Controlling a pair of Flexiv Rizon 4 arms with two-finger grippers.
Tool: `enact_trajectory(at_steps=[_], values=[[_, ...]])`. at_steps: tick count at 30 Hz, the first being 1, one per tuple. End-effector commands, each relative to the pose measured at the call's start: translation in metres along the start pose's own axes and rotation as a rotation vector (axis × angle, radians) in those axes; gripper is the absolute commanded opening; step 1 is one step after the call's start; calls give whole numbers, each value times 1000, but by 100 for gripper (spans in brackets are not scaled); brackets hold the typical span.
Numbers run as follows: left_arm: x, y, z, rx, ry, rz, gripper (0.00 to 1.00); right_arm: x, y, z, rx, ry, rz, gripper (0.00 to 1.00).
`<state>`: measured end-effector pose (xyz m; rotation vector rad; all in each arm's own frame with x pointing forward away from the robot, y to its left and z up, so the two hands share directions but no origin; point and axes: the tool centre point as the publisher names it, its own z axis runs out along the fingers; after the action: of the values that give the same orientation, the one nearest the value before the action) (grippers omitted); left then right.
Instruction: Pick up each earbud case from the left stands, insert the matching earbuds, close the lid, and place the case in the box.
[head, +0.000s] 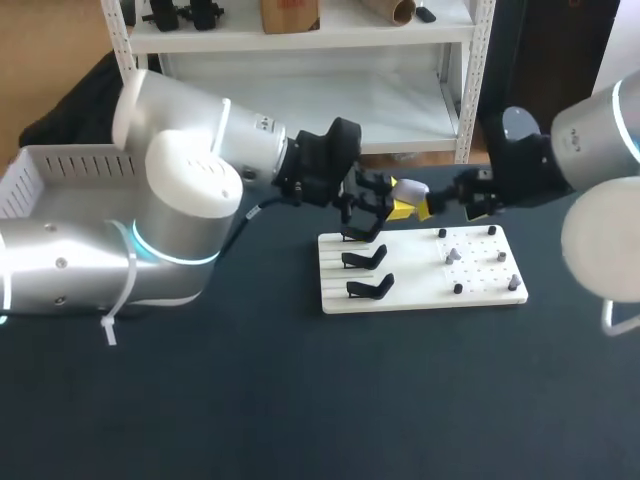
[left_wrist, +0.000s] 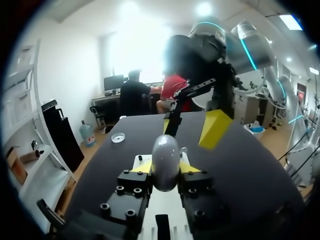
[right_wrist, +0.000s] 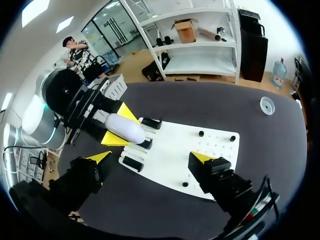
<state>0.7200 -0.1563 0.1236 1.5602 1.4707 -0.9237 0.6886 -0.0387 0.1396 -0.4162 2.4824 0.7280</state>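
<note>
A flat white pegged board (head: 480, 285) lay on a dark matte table (head: 300, 400).
Left gripper (left_wrist: 165, 167) clamped a smooth pale oval earbud case (left_wrist: 165, 150); right gripper (right_wrist: 150, 157) gaped wide, holding nothing.

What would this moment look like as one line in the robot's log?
left gripper: shut on earbud case, above white board | right gripper: open, empty, close to case

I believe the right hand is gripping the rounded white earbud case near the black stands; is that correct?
Not quite: the left hand is gripping the rounded white earbud case, between its yellow tips, as the left wrist view shows. The right hand stands open nearby.
</note>
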Motion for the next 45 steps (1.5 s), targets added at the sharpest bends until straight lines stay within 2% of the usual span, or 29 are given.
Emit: enact_trajectory(at_steps=[1, 15, 22, 27, 32, 34, 36, 39, 45], values=[[1, 2, 2, 14, -9, 5, 0, -6, -1, 6, -2, 6, 3, 100], [2, -8, 1, 43, -40, -9, 0, -24, -14, 6, 24, -16, 19, 100], [15, -6, -2, 47, -39, -48, 0, -34, -19, -5, 45, -45, -21, 100], [19, 5, -20, 13, -65, -72, 0, -21, -26, -25, 89, -61, -96, 100], [16, 20, -39, -27, -124, -76, 0, 0, -37, -44, 219, -17, -187, 100], [16, 30, -44, -50, -164, -88, 0, 10, -43, -49, 240, -4, -194, 100], [17, 40, -45, -76, -215, -106, 0, 19, -49, -53, 292, 18, -203, 100], [16, 51, -44, -105, -239, -116, 0, 34, -60, -55, 365, 44, -217, 100], [4, 67, -38, -87, -246, -107, 0, 55, -72, -62, 413, 69, -184, 100]])
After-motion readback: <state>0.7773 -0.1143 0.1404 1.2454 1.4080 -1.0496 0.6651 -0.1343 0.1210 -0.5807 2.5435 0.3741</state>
